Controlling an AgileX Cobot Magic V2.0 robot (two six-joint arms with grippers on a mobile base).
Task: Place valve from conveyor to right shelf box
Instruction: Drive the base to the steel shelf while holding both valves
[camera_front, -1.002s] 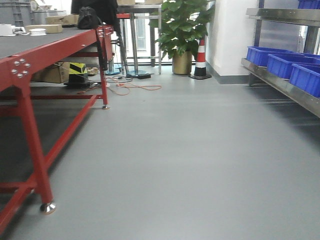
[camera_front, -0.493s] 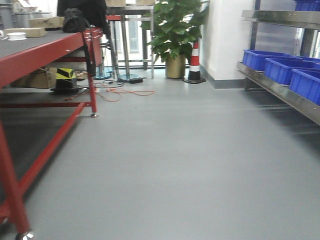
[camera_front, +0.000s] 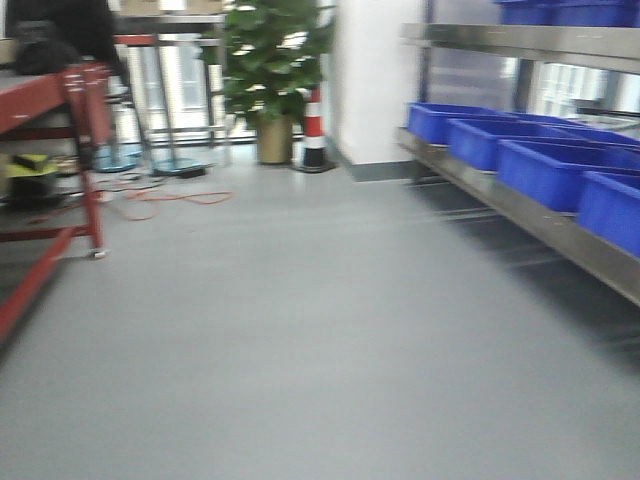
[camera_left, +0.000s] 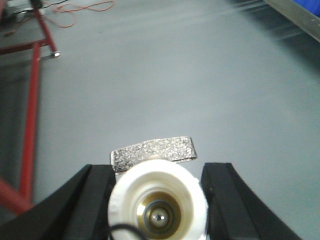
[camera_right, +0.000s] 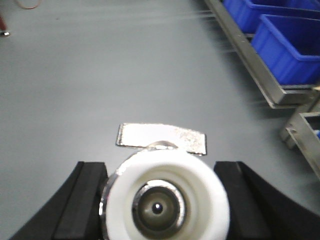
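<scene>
Each wrist view shows a valve with a white round end cap and a silvery flat handle, held over the grey floor. My left gripper (camera_left: 156, 168) is shut on one valve (camera_left: 159, 197), its black fingers against the cap's sides. The right gripper (camera_right: 160, 166) is shut on the other valve (camera_right: 167, 202) in the same way. The stainless-steel shelf (camera_front: 520, 215) runs along the right of the front view and carries a row of blue boxes (camera_front: 545, 170). That shelf (camera_right: 245, 55) and its boxes (camera_right: 285, 45) also show at the right wrist view's upper right. The conveyor is at the left of the front view.
A red-framed conveyor (camera_front: 85, 170) stands at the left, with orange cable (camera_front: 165, 198) on the floor by it. A potted plant (camera_front: 272, 70) and a striped cone (camera_front: 314, 125) stand at the far wall. Grey floor (camera_front: 300, 330) lies between conveyor and shelf.
The front view has swung to the right: the red conveyor has slid to the left edge, and the shelf with its blue boxes now fills more of the right side.
</scene>
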